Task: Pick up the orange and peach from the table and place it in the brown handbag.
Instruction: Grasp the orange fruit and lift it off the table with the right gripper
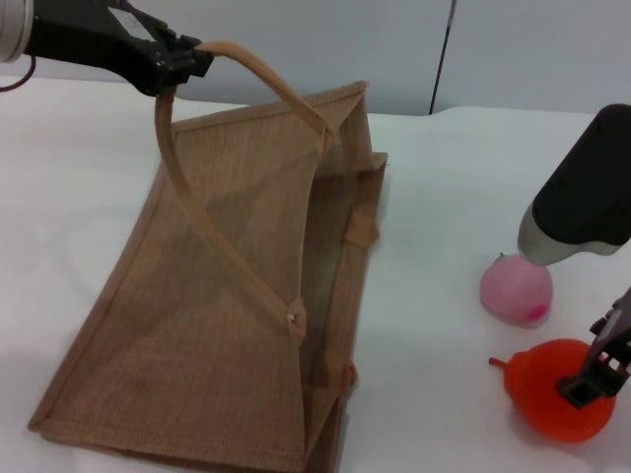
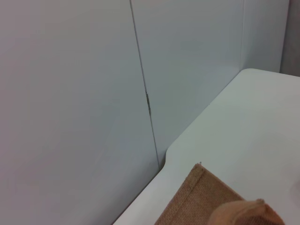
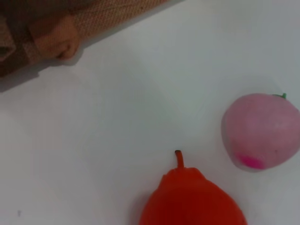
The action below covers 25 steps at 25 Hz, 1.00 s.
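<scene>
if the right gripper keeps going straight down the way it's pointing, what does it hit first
Most likely the orange: the right gripper sits directly over it, with the peach off to the side. Whether it already touches is unclear.

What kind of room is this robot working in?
Probably a lab or test room: a plain white table, bare pale wall panels behind it, and only a brown handbag, an orange and a peach set out.

Left arm: it reaches in from the far left, black, stretched toward the right.
Left gripper [image 1: 182,61]: raised high at the far left, its fingers closed on a handle.
Right arm: it comes in from the right edge, dark with a grey wrist end, pointing down.
Right gripper [image 1: 595,379]: low at the near right; its finger opening is hard to read.
</scene>
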Each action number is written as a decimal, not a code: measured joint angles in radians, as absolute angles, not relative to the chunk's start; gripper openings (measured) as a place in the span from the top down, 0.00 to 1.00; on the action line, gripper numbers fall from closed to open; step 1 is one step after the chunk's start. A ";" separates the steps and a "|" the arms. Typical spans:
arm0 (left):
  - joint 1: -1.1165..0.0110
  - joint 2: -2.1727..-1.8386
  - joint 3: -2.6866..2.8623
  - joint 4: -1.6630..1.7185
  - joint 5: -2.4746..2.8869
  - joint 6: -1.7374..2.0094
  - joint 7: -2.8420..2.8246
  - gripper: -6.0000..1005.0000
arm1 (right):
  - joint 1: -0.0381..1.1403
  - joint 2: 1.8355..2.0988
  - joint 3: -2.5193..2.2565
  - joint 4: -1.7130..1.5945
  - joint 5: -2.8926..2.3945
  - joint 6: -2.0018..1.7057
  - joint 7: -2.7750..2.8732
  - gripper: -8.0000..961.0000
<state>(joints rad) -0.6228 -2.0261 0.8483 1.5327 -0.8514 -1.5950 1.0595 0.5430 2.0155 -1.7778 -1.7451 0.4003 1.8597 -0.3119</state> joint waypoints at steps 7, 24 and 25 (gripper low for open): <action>-0.624 -2.028 0.848 1.504 -0.851 -1.583 1.066 0.87 | 0.551 2.017 -1.779 -1.674 0.415 1.836 -0.329 0.21; -0.624 -2.028 0.849 1.460 -0.853 -1.565 1.070 0.87 | 0.598 2.019 -1.779 -1.565 0.416 1.781 -0.345 0.21; -0.624 -2.028 0.849 1.457 -0.853 -1.563 1.071 0.87 | 0.600 2.019 -1.779 -1.563 0.416 1.780 -0.346 0.21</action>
